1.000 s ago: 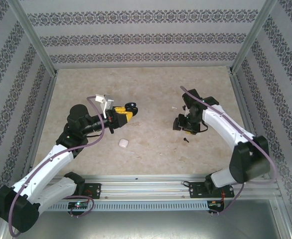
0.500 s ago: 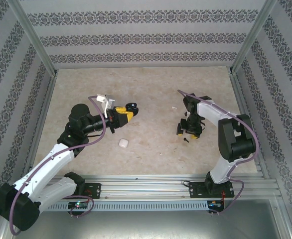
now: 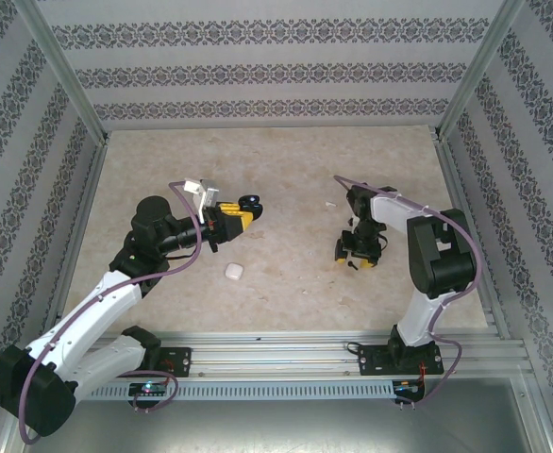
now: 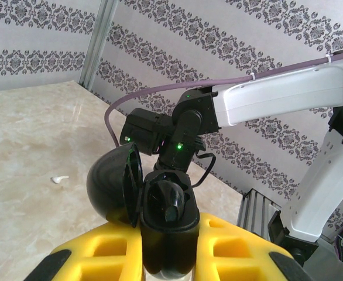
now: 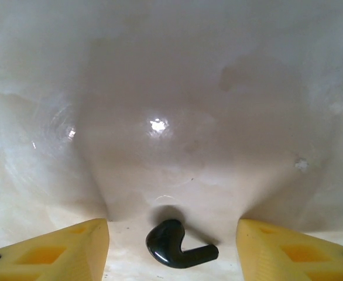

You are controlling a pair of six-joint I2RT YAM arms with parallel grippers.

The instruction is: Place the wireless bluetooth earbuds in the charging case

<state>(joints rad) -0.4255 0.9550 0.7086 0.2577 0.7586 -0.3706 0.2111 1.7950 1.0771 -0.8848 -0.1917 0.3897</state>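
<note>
nearest the bases, a white case (image 3: pixel 233 271) is found lying shut on the table (image 3: pixel 286 160), below the left fingers and well clear of them, touched by nothing. a bit further out, the right gripper (image 3: pixel 357 253) is pointed straight down with its yellow fingers (image 5: pixel 54 249) spread apart. the black earbud (image 5: pixel 167 243) is sat right in the gap between them, touched by neither, so it looks like a pinch off the tabletop is being lined up. on the other side, the left gripper (image 4: pixel 167 252) is clamped tight on the black charging case (image 4: pixel 165 205). it's held up off the table with the lid (image 4: pixel 116 184) flipped open, presumably so the wells are presented for a bud to be dropped in. something dark is seen inside, but it can't be told if that's a bud. furthest out, a white earbud (image 4: pixel 59 179) is lying loose on the table, well beyond the left fingertips.
</note>
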